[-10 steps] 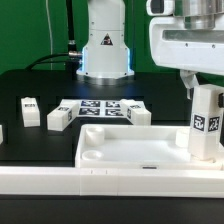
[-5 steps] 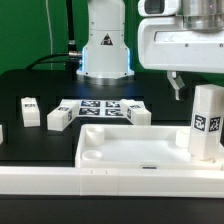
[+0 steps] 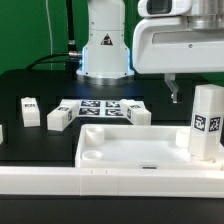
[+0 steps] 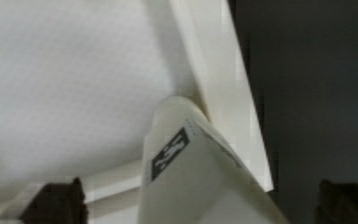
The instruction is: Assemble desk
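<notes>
The desk slab [image 3: 130,150] lies white and rimmed at the front of the table. One square white leg [image 3: 206,122] with a tag stands upright in the slab's corner on the exterior view's right. My gripper [image 3: 172,94] hangs above and just to the exterior view's left of that leg, clear of it. In the wrist view the gripper [image 4: 202,203] is open and holds nothing, its dark fingertips [image 4: 59,200] wide apart. The leg's top [image 4: 194,150] and the slab [image 4: 69,80] lie below it. Three loose legs lie behind the slab [image 3: 28,110], [image 3: 58,118], [image 3: 138,115].
The marker board [image 3: 100,108] lies flat between the loose legs, in front of the robot base [image 3: 105,50]. A long white rail [image 3: 60,181] runs along the front edge. Another white piece [image 3: 2,131] shows at the exterior view's left edge.
My gripper has opened wide. The leg stays standing in its corner.
</notes>
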